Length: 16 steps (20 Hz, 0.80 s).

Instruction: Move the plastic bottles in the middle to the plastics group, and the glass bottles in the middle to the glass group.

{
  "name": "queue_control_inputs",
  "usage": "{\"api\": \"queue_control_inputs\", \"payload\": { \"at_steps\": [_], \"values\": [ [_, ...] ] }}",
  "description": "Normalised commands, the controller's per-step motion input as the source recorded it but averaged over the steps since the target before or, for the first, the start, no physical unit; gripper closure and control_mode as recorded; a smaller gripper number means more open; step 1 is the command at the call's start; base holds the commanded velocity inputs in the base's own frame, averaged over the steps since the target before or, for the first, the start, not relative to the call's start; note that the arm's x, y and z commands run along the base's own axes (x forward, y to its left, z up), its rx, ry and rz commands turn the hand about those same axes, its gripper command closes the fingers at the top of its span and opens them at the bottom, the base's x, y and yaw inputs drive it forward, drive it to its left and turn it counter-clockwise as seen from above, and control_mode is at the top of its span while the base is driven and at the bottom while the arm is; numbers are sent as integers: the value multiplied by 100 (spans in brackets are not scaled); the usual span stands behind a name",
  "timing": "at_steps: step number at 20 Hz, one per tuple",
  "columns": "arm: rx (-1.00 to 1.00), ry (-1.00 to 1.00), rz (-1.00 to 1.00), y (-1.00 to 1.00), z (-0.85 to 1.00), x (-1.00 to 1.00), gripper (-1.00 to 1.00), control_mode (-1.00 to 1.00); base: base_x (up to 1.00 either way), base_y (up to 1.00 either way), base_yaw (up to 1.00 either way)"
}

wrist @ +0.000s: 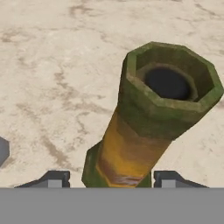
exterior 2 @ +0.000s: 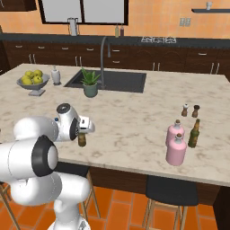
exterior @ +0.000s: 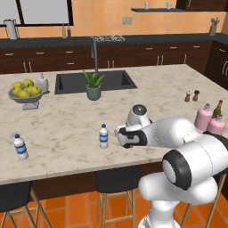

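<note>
Straddling the beer bottle (wrist: 148, 127) neck on the marble counter (wrist: 52, 65), hand (wrist: 111, 179) fingers stand apart, not gripping.

My two base views look forward and down over the same marble island (exterior: 67, 120); my hand view stares close down a beer bottle (wrist: 148, 127).
</note>
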Motion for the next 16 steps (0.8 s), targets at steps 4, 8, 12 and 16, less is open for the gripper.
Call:
{"api": "queue_control_inputs", "payload": {
  "at_steps": [4,8,12,16],
  "values": [
    [0,0,0,0,1,-5,100,-100,0,0,0],
    [0,0,0,0,24,-36,100,-100,0,0,0],
    [0,0,0,0,50,-74,100,-100,0,0,0],
    [0,-1,7,10,56,-100,100,-100,0,0,0]
  ]
}}
